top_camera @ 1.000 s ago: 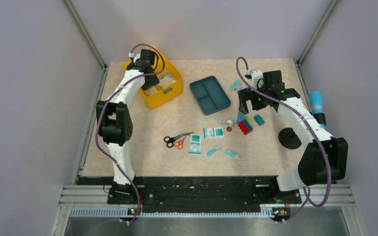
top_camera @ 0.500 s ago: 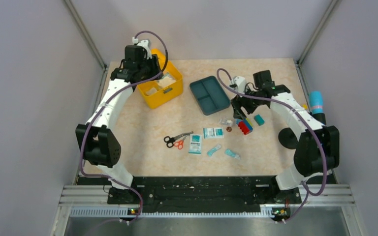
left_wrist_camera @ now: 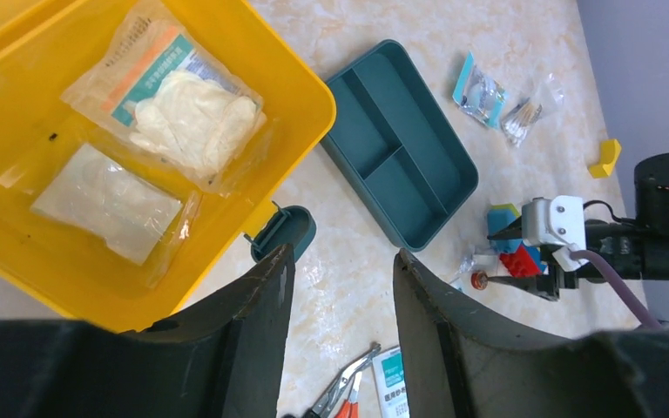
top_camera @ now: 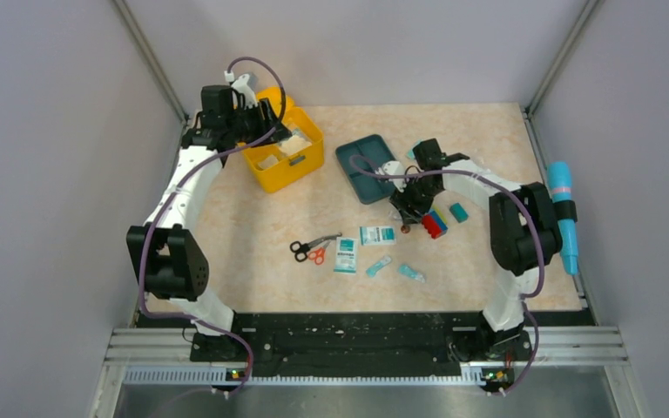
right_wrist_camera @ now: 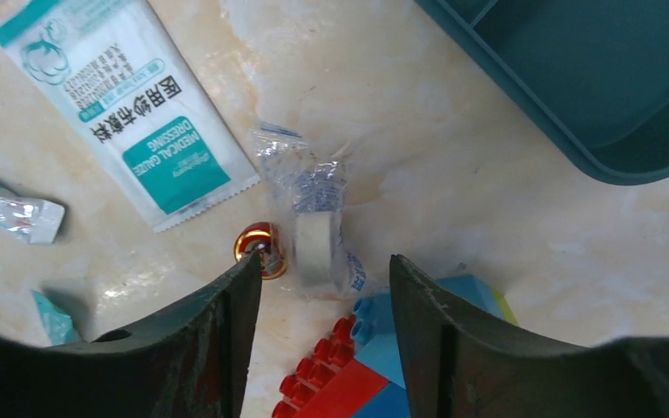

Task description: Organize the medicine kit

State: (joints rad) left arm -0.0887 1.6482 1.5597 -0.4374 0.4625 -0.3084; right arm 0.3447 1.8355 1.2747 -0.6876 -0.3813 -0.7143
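The medicine kit (top_camera: pixel 300 164) is a yellow box standing open at the back left; in the left wrist view the kit (left_wrist_camera: pixel 272 80) holds a glove packet (left_wrist_camera: pixel 183 109) and a flat clear packet (left_wrist_camera: pixel 109 200). My left gripper (top_camera: pixel 272 131) hovers over its near rim, and the left gripper (left_wrist_camera: pixel 341 254) is open and empty. My right gripper (top_camera: pixel 409 209) is low over the table beside the coloured blocks (top_camera: pixel 434 224). The right gripper (right_wrist_camera: pixel 324 261) is open, its tips on either side of the near end of a clear-wrapped tape roll (right_wrist_camera: pixel 318 226).
A dark teal tray (top_camera: pixel 368 165) lies mid-table. Scissors (top_camera: pixel 312 248), a dressing packet (right_wrist_camera: pixel 131 122), a small red-gold disc (right_wrist_camera: pixel 261 244) and small sachets (top_camera: pixel 379 265) lie in front. A blue cylinder (top_camera: pixel 562 200) sits at the right edge.
My right arm has swung left and down from near the tray to the tape packet, its jaws narrowing. My left arm has risen over the kit.
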